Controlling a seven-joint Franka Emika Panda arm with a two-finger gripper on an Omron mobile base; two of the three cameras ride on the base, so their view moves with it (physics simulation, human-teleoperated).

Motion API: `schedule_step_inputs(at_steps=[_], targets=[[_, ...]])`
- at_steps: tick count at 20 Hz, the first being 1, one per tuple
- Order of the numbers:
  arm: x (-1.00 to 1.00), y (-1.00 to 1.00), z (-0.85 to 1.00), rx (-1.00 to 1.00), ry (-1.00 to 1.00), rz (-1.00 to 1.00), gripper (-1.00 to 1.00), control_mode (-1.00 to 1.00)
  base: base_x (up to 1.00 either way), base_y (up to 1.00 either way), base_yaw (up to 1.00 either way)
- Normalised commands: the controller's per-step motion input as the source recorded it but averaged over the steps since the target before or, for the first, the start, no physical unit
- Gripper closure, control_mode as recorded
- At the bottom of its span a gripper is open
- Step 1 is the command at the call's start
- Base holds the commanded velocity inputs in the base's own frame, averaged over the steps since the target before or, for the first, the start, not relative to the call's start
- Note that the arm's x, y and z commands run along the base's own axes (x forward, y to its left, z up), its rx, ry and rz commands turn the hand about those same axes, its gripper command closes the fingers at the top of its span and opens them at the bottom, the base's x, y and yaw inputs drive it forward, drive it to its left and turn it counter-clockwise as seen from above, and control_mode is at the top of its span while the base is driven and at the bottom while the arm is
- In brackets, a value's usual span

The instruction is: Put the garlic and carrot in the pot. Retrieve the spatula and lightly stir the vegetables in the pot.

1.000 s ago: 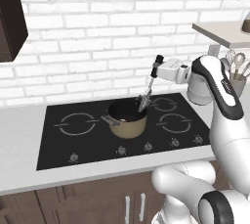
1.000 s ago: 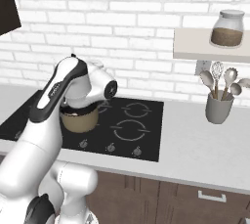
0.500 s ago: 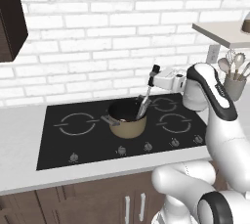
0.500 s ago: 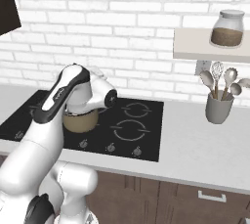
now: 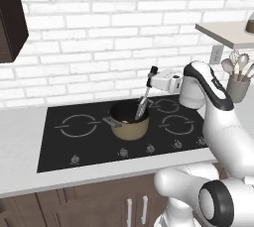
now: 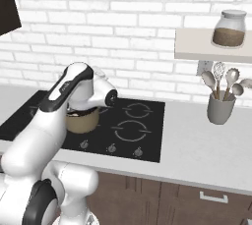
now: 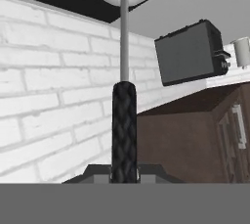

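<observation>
Even, bright, rendered light, sharp throughout.

Soft, diffuse light with no clear source brightens the brick wall and counter. The hob carries a dull sheen with no hard glare, and shadows are faint. The hand view is dimmer, its nearest parts slightly soft. No edge distortion shows.

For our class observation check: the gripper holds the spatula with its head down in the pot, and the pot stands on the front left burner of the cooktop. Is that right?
Not quite. The gripper does hold the spatula with its head in the pot, but the left base view shows the pot at the middle of the cooktop, right of the left burner.
</observation>
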Motion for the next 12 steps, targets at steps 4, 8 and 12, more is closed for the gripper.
schedule_step_inputs(at_steps=[4, 8, 12], targets=[[0.29, 0.01, -0.39, 0.0, 0.02, 0.0, 1.0, -1.0, 0.0, 0.0, 0.0], [0.27, 0.07, -0.38, 0.0, 0.0, 0.0, 1.0, -1.0, 0.0, 0.0, 0.0], [0.24, 0.07, -0.31, 0.0, 0.0, 0.0, 1.0, -1.0, 0.0, 0.0, 0.0]])
